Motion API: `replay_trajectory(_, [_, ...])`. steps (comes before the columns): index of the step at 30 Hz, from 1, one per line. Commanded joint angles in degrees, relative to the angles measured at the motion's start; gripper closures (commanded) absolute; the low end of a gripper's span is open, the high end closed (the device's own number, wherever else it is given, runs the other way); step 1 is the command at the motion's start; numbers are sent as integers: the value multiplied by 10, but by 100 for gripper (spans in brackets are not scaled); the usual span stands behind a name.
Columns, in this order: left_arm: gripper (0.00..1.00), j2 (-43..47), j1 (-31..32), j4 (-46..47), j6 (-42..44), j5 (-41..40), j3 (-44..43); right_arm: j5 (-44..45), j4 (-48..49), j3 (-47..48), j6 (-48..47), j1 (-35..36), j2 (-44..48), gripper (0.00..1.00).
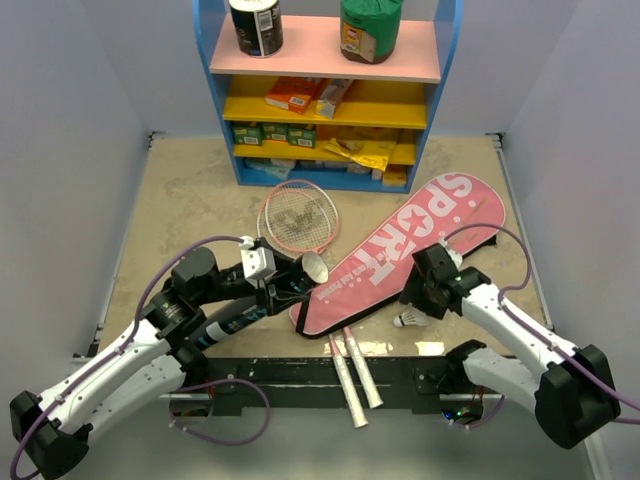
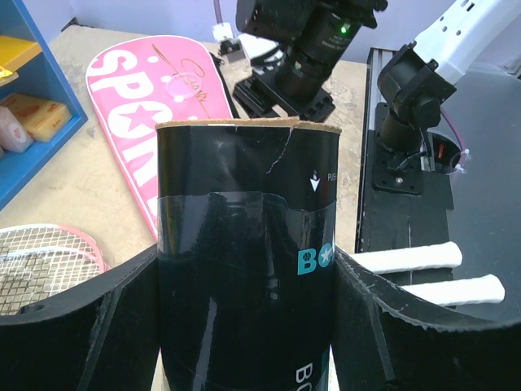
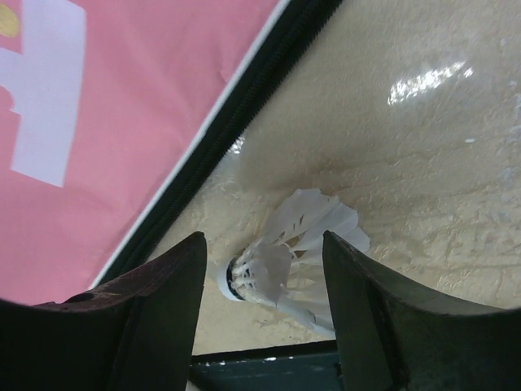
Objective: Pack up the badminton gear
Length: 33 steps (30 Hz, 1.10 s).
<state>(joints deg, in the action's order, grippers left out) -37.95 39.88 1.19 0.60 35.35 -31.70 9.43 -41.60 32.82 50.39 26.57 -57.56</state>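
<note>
Shuttlecock (image 3: 285, 257) lies on table (image 3: 423, 163) between released right gripper (image 3: 262, 244) fingers; pink bag (image 3: 98, 122) just beside. Left gripper (image 1: 283, 283) grasps black tube (image 2: 244, 244); racket head (image 2: 41, 261) adjacent.

Left arm (image 1: 110, 375), right arm (image 1: 515, 325): white links, black joints, purple cables (image 1: 160, 275); black tool fingers (image 3: 155, 309).

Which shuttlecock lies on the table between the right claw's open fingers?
The shuttlecock beside the zip edge of the pink bag.
</note>
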Motion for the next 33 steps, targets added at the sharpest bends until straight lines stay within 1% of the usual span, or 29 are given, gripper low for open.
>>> replay_trajectory(1, [100,5,-2,38,-2,12,-21,-40,41,-28,13,-3,4,45])
replay_trajectory(3, [100,3,-2,37,-2,11,-21,-48,51,-32,10,-3,3,53])
replay_trajectory(4, [100,3,-2,37,-2,11,-21,-49,53,-32,8,-3,1,65])
replay_trajectory(6, [100,2,-2,37,-2,9,-20,-54,52,-30,8,-3,3,79])
replay_trajectory(7, [100,1,-2,37,-2,9,-21,-56,51,-28,7,-3,6,90])
replay_trajectory(9, [100,-1,-2,36,-2,8,-21,-57,42,-24,5,-3,17,100])
replay_trajectory(13, [100,-3,-2,36,-2,4,-21,-54,9,-6,-2,-3,49,100])
replay_trajectory(18, [100,-12,-2,36,-2,5,-22,-55,-15,46,-7,-2,98,100])
replay_trajectory(21, [100,-21,-2,37,-2,5,-22,-60,-17,92,-34,-1,117,100])
replay_trajectory(24, [100,-33,-2,36,-2,7,-22,-58,-20,151,-80,-2,122,100])
replay_trajectory(29, [100,-56,-2,29,-2,14,-29,-84,4,257,-140,-1,109,100])
replay_trajectory(33, [100,-63,-2,31,-2,18,-30,-138,48,315,-175,-1,96,100])
